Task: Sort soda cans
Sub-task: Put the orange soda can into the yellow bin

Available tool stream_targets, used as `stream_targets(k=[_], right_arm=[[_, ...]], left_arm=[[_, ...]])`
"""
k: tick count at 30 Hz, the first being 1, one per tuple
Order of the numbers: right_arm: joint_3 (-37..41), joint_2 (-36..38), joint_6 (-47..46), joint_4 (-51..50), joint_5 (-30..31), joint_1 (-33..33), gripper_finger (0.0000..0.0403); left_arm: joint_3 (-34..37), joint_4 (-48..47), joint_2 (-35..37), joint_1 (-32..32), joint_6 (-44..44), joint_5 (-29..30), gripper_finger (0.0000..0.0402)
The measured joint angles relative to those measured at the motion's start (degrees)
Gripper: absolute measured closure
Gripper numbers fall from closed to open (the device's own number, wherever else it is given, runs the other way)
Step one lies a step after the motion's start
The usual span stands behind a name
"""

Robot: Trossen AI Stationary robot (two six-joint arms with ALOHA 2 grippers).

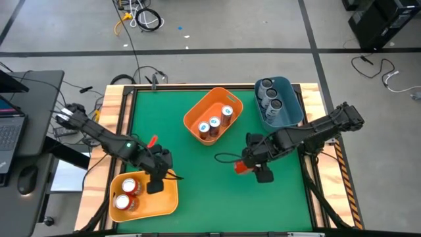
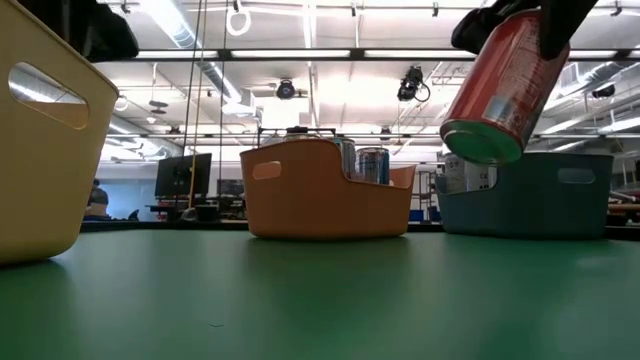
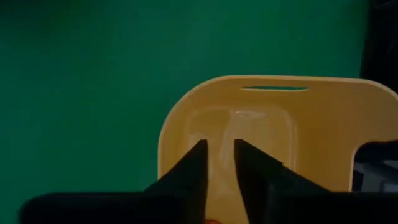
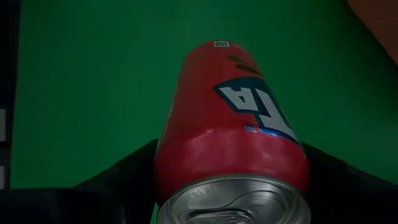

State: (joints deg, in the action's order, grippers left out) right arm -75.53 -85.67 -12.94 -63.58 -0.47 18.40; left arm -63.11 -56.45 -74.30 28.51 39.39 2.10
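My right gripper (image 1: 253, 164) is shut on a red-orange soda can (image 1: 241, 168) above the green mat, right of centre. The can also shows in the low view (image 2: 500, 85) and in the right wrist view (image 4: 233, 124). My left gripper (image 1: 156, 176) hangs over the yellow bin (image 1: 164, 201); its fingers stand a narrow gap apart with nothing between them (image 3: 217, 165). Two red-orange cans (image 1: 126, 194) stand in the yellow bin. Three dark cans with pale tops stand in the orange bin (image 1: 197, 108). Three silvery-grey cans stand in the blue bin (image 1: 289, 112). My right gripper pinches the red-orange can by its two curved sides (image 4: 168, 162) between the two fingers, one finger on each side. The can lies along the fingers, one silvery end (image 4: 236, 202) toward the wrist. It is lifted clear of the mat and tilted, that silvery end (image 2: 485, 140) highest.
The orange bin stands at the mat's middle far side and the blue bin at the far right. The yellow bin stands at the near left corner. Bare green mat (image 1: 210, 191) lies between the bins. A desk with a laptop (image 1: 13, 125) stands left of the table.
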Motion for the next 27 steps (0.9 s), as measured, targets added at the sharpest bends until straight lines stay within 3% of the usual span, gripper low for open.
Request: stream_targets(k=[7,12,21,27], right_arm=[[0.0,0.0,2.7,-0.2,0.0,-1.1,0.0110],[0.0,0.0,3.1,-0.3,0.0,-1.4,0.0110],[0.0,0.0,2.3,-0.4,0.0,-1.4,0.0110],[0.0,0.0,2.0,-0.7,-0.1,-1.3,0.0110]], left_arm=[[0.0,-1.6,-0.2,-2.5,1.4,2.6,0.0227],[0.0,-5.2,-0.7,-4.2,-0.4,3.3,0.0193],[0.0,-5.2,-6.3,-4.9,-7.7,-2.4,0.0192],[0.0,-4.0,-9.3,-4.9,-12.4,-1.8,0.0251]])
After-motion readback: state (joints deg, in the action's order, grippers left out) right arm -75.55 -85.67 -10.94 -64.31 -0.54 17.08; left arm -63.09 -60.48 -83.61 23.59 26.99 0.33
